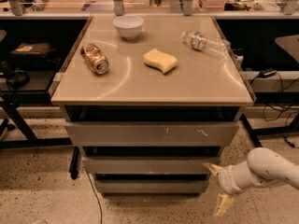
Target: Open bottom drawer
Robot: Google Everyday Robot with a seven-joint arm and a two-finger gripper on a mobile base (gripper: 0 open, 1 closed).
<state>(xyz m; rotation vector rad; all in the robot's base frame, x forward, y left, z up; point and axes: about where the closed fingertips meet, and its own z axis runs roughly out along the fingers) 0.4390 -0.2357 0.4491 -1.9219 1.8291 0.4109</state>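
Low on the right, my cream two-finger gripper (218, 186) hangs wide open and empty just beside the narrow, plain grey bottom drawer (152, 186), which sits shut. I judge it's placed to hook that end.

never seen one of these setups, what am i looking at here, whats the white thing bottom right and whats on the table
The white thing is a robot's arm, ending in a two-finger gripper. It sits low on the right, near the right end of the bottom drawer of a grey three-drawer cabinet. Its fingers are spread open and hold nothing. That drawer, the one it is meant to open, looks shut.

There is only one picture, from a camera looking down at the cabinet's front; where it is mounted does not show.

On the tabletop are a white bowl, a can lying on its side, a yellow sponge and a plastic bottle, also on its side.
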